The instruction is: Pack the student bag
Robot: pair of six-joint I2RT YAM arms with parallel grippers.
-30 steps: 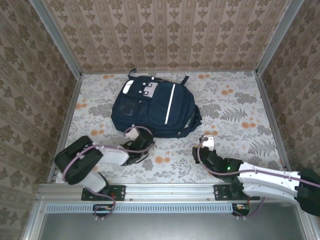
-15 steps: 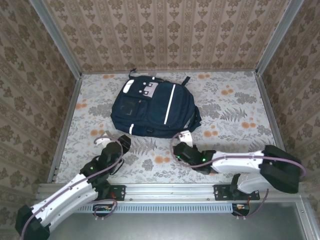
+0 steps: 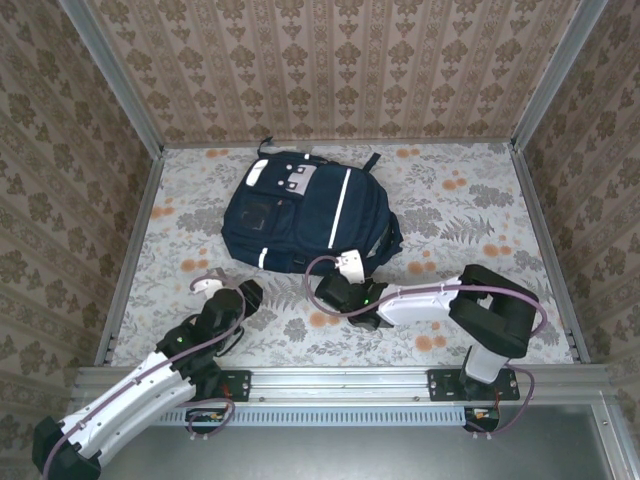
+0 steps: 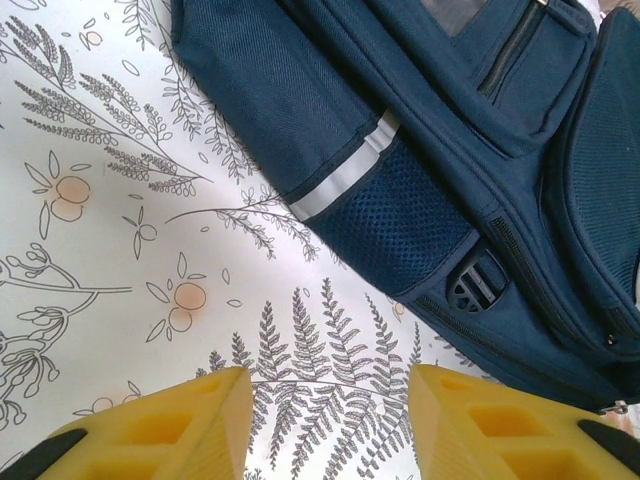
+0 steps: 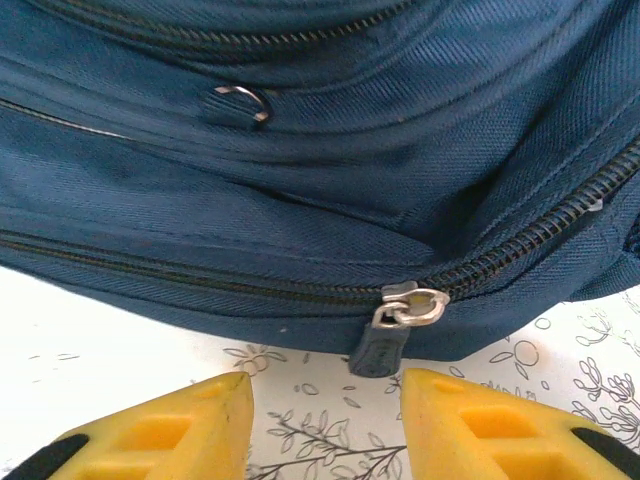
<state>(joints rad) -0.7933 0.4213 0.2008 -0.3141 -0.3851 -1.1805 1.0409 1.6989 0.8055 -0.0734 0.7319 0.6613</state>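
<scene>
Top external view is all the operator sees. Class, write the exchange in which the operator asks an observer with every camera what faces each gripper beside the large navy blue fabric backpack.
Operator: What lies before the right gripper?
Observer: On the right wrist view, a silver metal zipper pull with a dark tab hangs at the edge of the large navy blue fabric backpack, just beyond the open jaws.
Operator: And the left gripper?
Observer: On the left wrist view, its jaws are open over the floral tablecloth, short of the backpack's black plastic buckle.
</scene>
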